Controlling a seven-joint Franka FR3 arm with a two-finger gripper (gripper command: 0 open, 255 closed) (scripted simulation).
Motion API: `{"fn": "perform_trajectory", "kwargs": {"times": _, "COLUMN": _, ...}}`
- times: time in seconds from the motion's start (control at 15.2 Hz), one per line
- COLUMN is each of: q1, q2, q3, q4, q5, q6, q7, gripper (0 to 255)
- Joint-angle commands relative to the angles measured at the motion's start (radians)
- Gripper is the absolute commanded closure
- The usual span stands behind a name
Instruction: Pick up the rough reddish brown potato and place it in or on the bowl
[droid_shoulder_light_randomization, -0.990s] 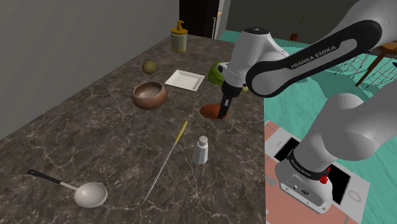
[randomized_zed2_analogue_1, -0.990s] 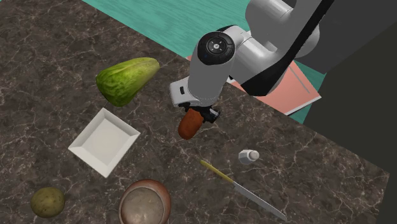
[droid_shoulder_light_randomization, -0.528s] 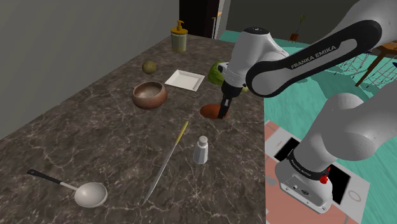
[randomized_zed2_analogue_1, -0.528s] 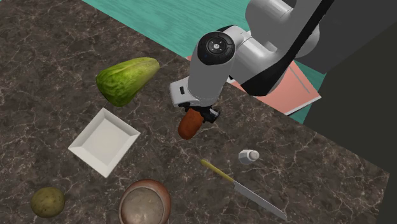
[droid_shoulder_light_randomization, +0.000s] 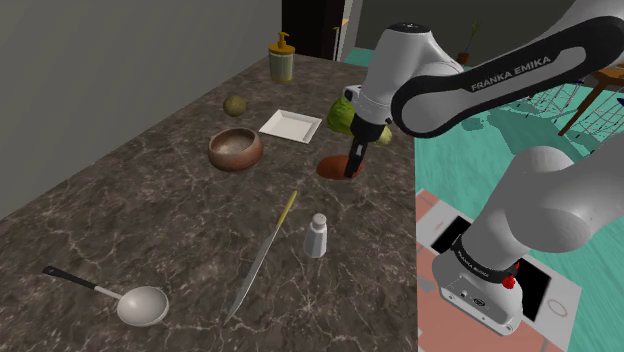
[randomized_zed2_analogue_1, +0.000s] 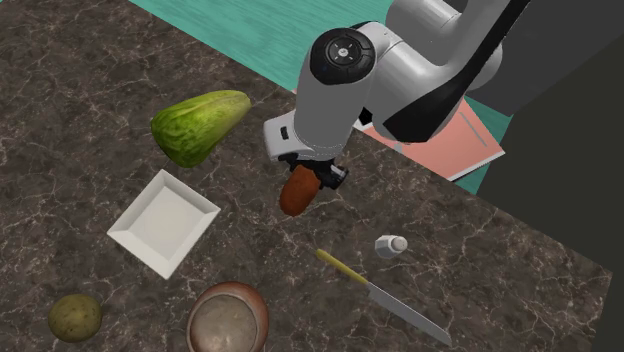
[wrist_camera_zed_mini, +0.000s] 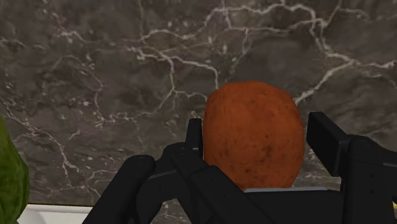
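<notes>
Within the clasp of the tool (droid_shoulder_light_randomization: 351, 168), potato (wrist_camera_zed_mini: 252, 137), rear end hidden.

Desk (droid_shoulder_light_randomization: 150, 220): dark stone with pale marble veining, smooth and faintly glossy. Potato (randomized_zed2_analogue_1: 296, 196): rough, matt skin, reddish brown with fine darker speckles. End effector (wrist_camera_zed_mini: 257, 135): smooth, matt black. Arm (droid_shoulder_light_randomization: 470, 85): glossy white shell with dark joints. Bowl (droid_shoulder_light_randomization: 232, 158): brown outer wall, with a dull metallic sheen inside. Knife (droid_shoulder_light_randomization: 262, 253): grey metal blade and smooth yellowish handle. Ladle (droid_shoulder_light_randomization: 140, 305): pale, softly shining metal cup and dark handle. Plate (randomized_zed2_analogue_1: 163, 222): plain white, smooth, matt.
</notes>
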Motion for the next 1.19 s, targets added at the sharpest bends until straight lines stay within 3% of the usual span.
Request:
{"fn": "perform_trajectory", "kwargs": {"times": 0.0, "q1": 0.000, "q2": -0.019, "q3": -0.001, "q4": 0.014, "q5": 0.000, "q6": -0.034, "q7": -0.002, "gripper": 255}}
{"fn": "perform_trajectory", "kwargs": {"times": 1.12, "q1": 0.003, "q2": -0.122, "q3": -0.008, "q4": 0.184, "q5": 0.003, "q6": -0.306, "q7": -0.011, "gripper": 255}}
